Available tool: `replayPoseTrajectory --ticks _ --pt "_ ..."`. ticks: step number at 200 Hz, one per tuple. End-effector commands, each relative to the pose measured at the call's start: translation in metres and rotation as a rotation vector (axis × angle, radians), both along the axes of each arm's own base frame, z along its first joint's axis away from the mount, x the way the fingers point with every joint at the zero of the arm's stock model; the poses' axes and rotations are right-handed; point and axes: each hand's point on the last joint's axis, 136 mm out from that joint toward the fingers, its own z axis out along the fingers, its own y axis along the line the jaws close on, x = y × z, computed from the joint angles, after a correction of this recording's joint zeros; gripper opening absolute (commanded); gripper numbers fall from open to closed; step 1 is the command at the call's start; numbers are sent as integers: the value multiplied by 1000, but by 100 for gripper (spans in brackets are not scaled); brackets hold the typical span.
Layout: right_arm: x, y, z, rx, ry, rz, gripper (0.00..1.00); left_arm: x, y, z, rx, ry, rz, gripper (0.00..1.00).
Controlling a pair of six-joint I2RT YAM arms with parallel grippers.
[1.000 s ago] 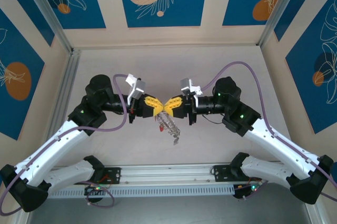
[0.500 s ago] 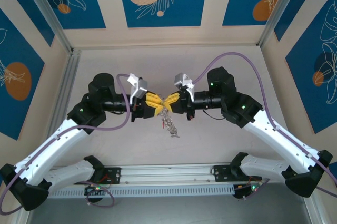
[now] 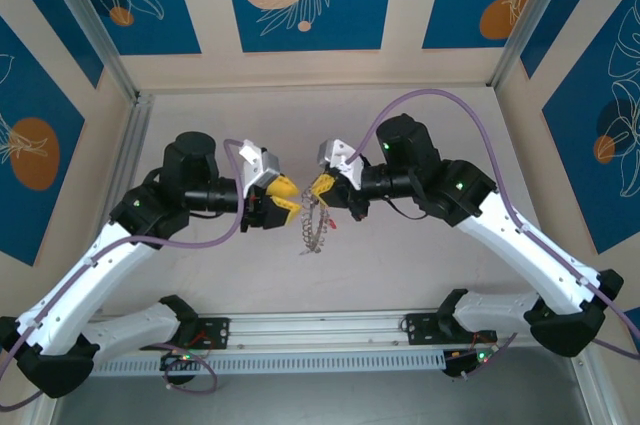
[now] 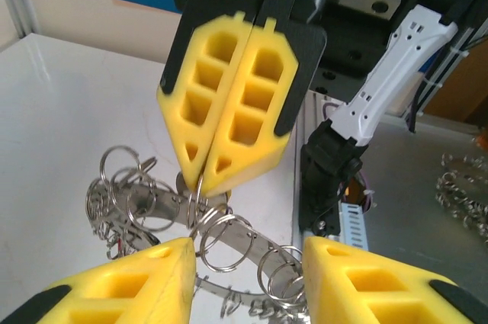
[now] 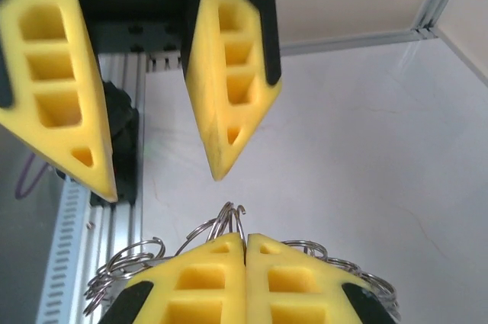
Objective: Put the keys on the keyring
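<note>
Two grippers are found close together above the pale table (image 3: pixel 250 275), with their yellow tips almost facing each other. On the left, the left gripper (image 3: pixel 284 199) is held with its jaws parted to a moderate width, and nothing is gripped between them. In the right wrist view its two fingers (image 5: pixel 232 72) are shown clearly apart, with only the background between them. Just to the right of it, the keyring (image 3: pixel 314 227) is hung in the air over the table, below the right gripper (image 3: pixel 321 187). In the left wrist view the flat metal band of the keyring (image 4: pixel 191 221) and its many small wire loops are seen near the tips of the open left fingers (image 4: pixel 152 271). Whether they are touched cannot be told. The jaws of the right gripper (image 4: pixel 203 181) are pressed together on the upper part of the ring, and in its own wrist view several loops (image 5: pixel 227 221) are seen standing out just above the closed tips.
</note>
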Motion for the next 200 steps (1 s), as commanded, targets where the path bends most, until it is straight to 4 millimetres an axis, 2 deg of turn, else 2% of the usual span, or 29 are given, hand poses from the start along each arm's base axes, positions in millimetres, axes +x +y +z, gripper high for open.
replayPoseTrajectory --ticks 1,65,173,200 --pt "-1 -5 -6 -94 -84 14 0 -1 6 2 40 -46 2 41" --pt "-18 7 23 29 -113 95 0 1 -2 5 26 -44 -36 35" --pt "-31 19 32 56 -136 160 0 7 -7 -13 67 -18 -40 21" --pt "-30 20 34 57 -142 159 0 7 -5 -19 91 -10 -42 13"
